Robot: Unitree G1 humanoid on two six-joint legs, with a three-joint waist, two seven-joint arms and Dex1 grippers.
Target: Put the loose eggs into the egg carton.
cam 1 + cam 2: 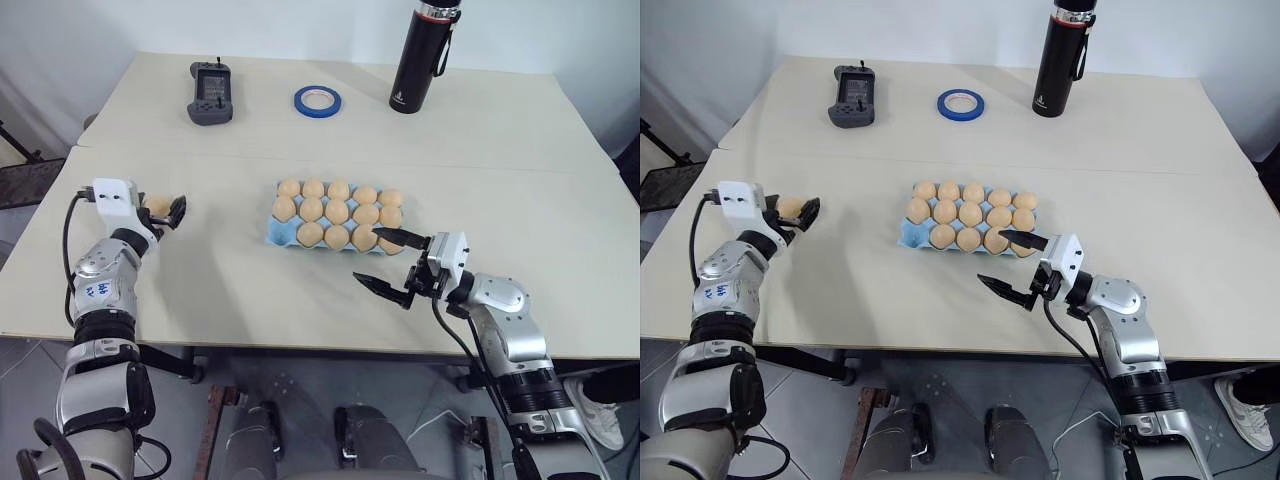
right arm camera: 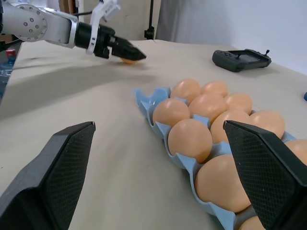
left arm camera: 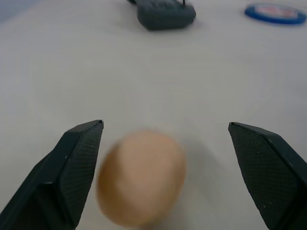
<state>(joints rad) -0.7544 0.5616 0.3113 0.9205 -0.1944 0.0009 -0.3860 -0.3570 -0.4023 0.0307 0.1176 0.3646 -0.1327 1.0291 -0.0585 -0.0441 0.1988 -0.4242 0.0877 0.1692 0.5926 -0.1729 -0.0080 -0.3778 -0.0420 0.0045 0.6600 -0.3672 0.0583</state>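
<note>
Left gripper (image 1: 172,212) lined up on the last loose egg (image 1: 156,206), jaws wide.

I see the egg on the table, far left of the carton (image 1: 338,216), sitting between my left fingers, nearer one of them than the other and not gripped. Its long axis I can't tell. Right gripper (image 1: 389,262) hangs wide and empty at the carton's near right corner, well apart from the egg, so it's the left arm's pick. The carton's near-left cup looks free.

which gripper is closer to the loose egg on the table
Left. The left gripper has the loose egg between its open fingers; the right gripper hangs open beside the egg carton, far across.
</note>
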